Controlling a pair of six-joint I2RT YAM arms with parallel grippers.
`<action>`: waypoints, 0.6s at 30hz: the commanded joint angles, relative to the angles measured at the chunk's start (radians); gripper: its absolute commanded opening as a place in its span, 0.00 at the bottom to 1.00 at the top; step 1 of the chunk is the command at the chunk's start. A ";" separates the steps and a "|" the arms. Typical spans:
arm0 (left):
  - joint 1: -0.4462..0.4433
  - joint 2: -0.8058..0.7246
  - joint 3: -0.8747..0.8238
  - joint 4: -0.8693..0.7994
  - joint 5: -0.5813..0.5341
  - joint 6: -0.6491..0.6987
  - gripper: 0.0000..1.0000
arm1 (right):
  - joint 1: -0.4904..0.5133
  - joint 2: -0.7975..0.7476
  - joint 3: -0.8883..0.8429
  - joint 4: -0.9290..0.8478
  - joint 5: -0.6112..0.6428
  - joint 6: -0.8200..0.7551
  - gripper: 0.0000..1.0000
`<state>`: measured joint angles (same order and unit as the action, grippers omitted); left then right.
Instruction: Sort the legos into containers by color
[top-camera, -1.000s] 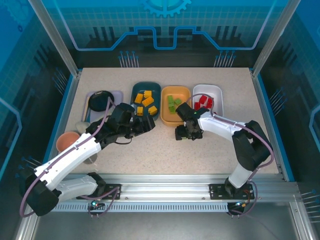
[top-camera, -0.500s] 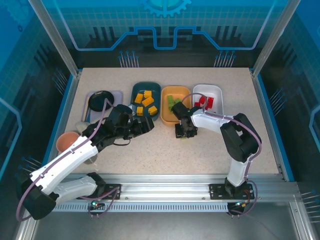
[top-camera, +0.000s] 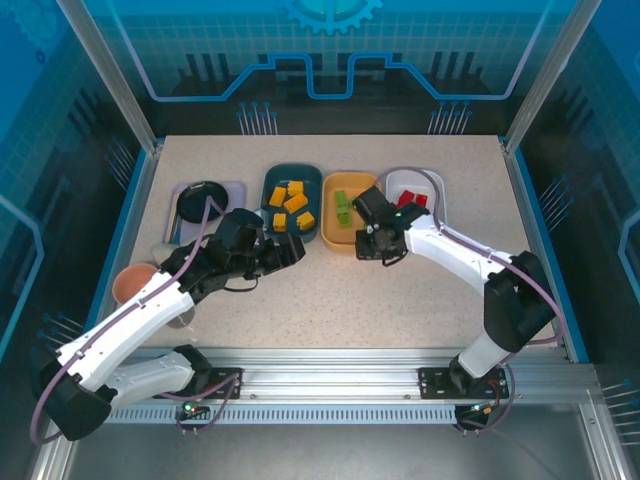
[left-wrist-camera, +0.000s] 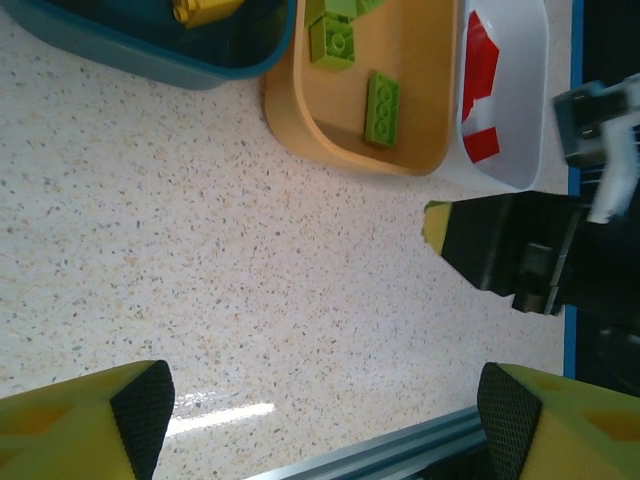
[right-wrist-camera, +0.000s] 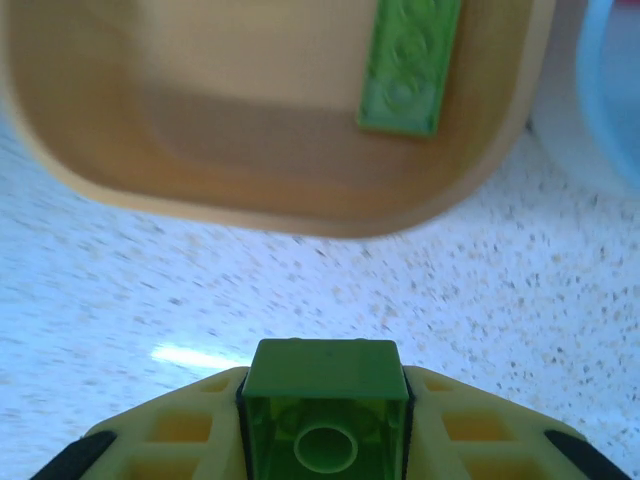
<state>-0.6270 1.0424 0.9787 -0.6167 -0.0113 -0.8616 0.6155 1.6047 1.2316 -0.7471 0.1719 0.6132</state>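
Observation:
My right gripper (top-camera: 372, 244) is shut on a small green lego (right-wrist-camera: 322, 375), which sits squarely between its yellow fingers (right-wrist-camera: 170, 430). It hovers over the table just in front of the orange container (top-camera: 330, 236), whose near wall (right-wrist-camera: 250, 150) and one flat green lego (right-wrist-camera: 410, 65) show in the right wrist view. Green legos (top-camera: 343, 205) lie in the orange container, orange-yellow ones (top-camera: 293, 203) in the dark teal container (top-camera: 268, 182), and red ones (top-camera: 410, 200) in the white container (top-camera: 436, 182). My left gripper (top-camera: 295, 250) is open above bare tabletop (left-wrist-camera: 300, 300), near the teal container's front.
A lavender tray (top-camera: 238, 188) with a black round dish (top-camera: 200, 203) stands at the far left. A terracotta bowl (top-camera: 135, 282) sits at the left edge beside my left arm. The table's metal front rail (left-wrist-camera: 400, 455) runs along the table's near edge.
The right gripper closed on the green lego on the table, lifted it and moved back toward the orange container. The left arm stayed nearly still, gripper open.

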 joint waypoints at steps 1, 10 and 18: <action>-0.007 -0.002 0.066 -0.047 -0.077 0.008 0.83 | 0.000 0.059 0.103 -0.014 -0.045 -0.020 0.28; -0.008 0.017 0.095 -0.059 -0.092 0.007 0.83 | -0.060 0.388 0.388 -0.029 -0.220 -0.008 0.28; -0.008 0.002 0.086 -0.067 -0.092 0.003 0.83 | -0.085 0.527 0.487 -0.034 -0.257 0.012 0.32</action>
<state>-0.6289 1.0573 1.0489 -0.6586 -0.0834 -0.8616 0.5484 2.1044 1.6669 -0.7551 -0.0402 0.6071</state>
